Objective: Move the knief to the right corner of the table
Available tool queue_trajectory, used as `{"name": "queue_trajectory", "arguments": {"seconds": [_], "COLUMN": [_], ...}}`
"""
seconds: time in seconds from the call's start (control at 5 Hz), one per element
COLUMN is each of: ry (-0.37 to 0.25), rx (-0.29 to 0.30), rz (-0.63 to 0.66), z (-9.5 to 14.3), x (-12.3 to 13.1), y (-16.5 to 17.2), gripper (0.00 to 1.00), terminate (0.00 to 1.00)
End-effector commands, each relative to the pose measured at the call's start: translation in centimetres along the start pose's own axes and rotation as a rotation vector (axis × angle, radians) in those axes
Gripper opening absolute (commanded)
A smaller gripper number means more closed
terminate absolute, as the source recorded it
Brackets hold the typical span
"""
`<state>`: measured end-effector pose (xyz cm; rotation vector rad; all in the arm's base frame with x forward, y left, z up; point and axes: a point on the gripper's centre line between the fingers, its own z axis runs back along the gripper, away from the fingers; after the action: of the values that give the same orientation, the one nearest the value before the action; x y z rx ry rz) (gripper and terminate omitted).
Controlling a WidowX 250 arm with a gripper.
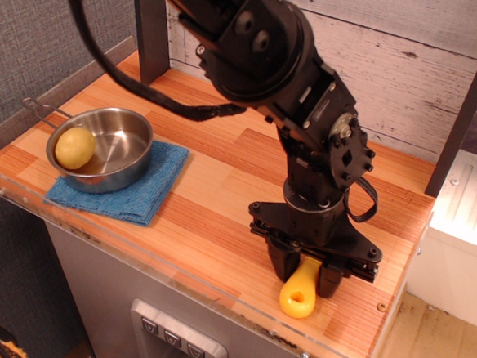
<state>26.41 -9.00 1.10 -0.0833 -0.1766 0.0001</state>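
The knief (298, 299) lies on the table (220, 202) near its front right corner. Only its yellow-orange handle with the hole shows; the white blade is hidden under the gripper. My gripper (303, 279) is low over the table and straddles the handle's neck. Its black fingers (279, 265) stand on either side with a small gap to the handle, so the jaws look slightly open. The handle end points toward the front edge.
A steel bowl (109, 149) holding a yellow ball-like fruit (75, 147) sits on a blue cloth (139, 190) at the front left. A clear acrylic rim (214, 296) edges the front. Dark posts (151, 25) stand at the back left and right.
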Motion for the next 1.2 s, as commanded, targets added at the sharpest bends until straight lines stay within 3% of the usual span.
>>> {"name": "queue_trajectory", "arguments": {"seconds": [0.0,0.2,0.4,0.6,1.0], "ry": [-0.121,-0.074,0.055,0.033,-0.023], "rx": [-0.042,0.064,0.191,0.15,-0.018], "rz": [-0.021,-0.027,-0.029,-0.021,-0.029], "z": [7.6,12.3,15.2,16.7,16.2], "x": [2.6,5.6,8.2,8.3,6.9], "y": [0.2,2.4,4.6,6.7,8.6], "gripper": [1.0,1.0,1.0,1.0,1.0], "terminate": [0.0,0.0,0.0,0.0,0.0]}}
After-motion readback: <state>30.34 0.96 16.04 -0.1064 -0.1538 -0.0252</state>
